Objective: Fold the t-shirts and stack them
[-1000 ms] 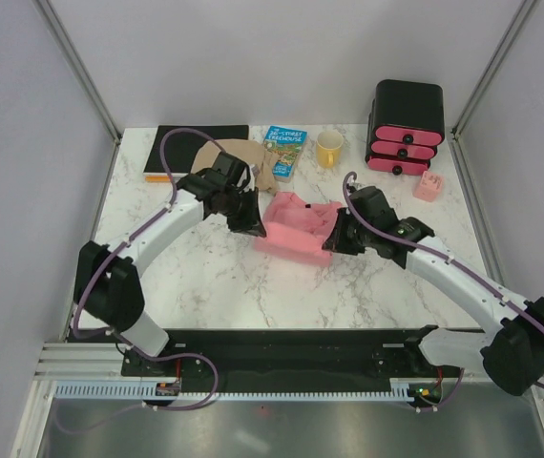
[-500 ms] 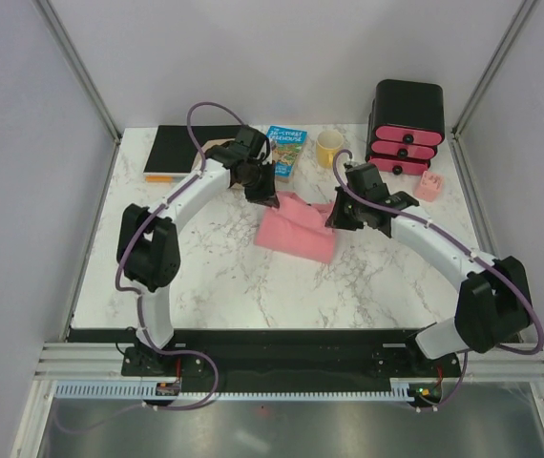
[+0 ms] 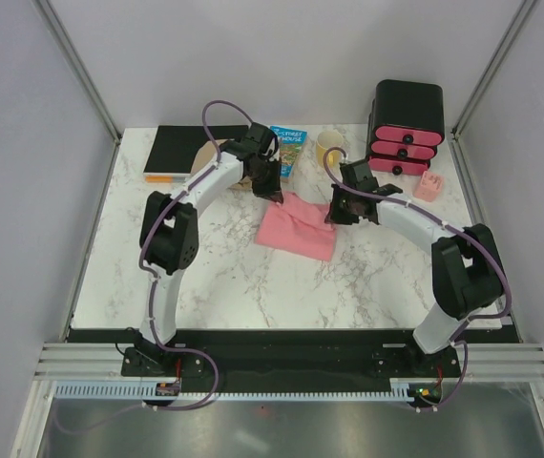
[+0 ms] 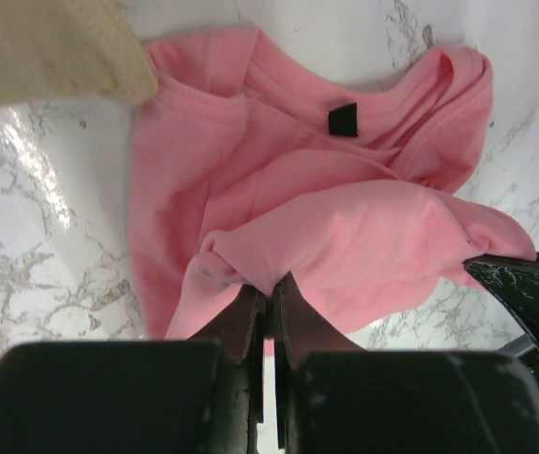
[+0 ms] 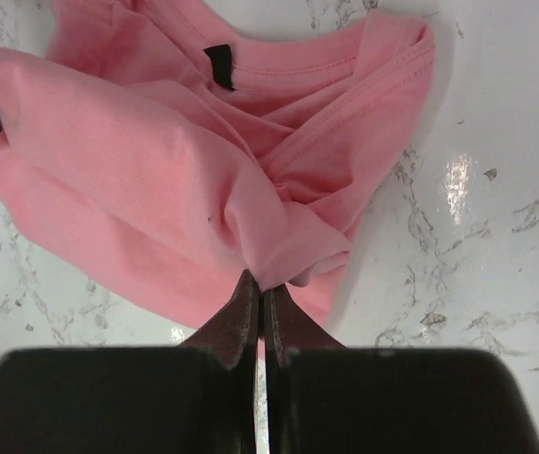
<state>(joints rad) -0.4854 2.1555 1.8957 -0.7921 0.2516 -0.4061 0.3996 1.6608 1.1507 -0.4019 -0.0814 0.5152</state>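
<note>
The t-shirt [image 3: 296, 229] lies at the centre of the marble table [image 3: 234, 281], between the two grippers. It is salmon-pink, of thin soft cloth, and gathered into a rough, creased rectangle in the overhead view. In the wrist views an upper layer of cloth is drawn over a lower layer. The ribbed neck band shows beyond it, with a small dark label [image 4: 342, 119] at its middle. Stitched hems run along the outer edges.

The left gripper [image 3: 274, 191] has its jaws closed to a thin slit, pinching a bunched fold of the t-shirt at one far corner. The right gripper [image 3: 339, 212] is closed the same way on a fold at the other far corner. Each pinched fold rises clear of the table.

A beige cloth [image 4: 52, 47] lies just beside the t-shirt on the left gripper's side. A book [image 3: 288, 151] and a yellow mug [image 3: 329, 148] stand beyond the t-shirt, apart from it.
</note>
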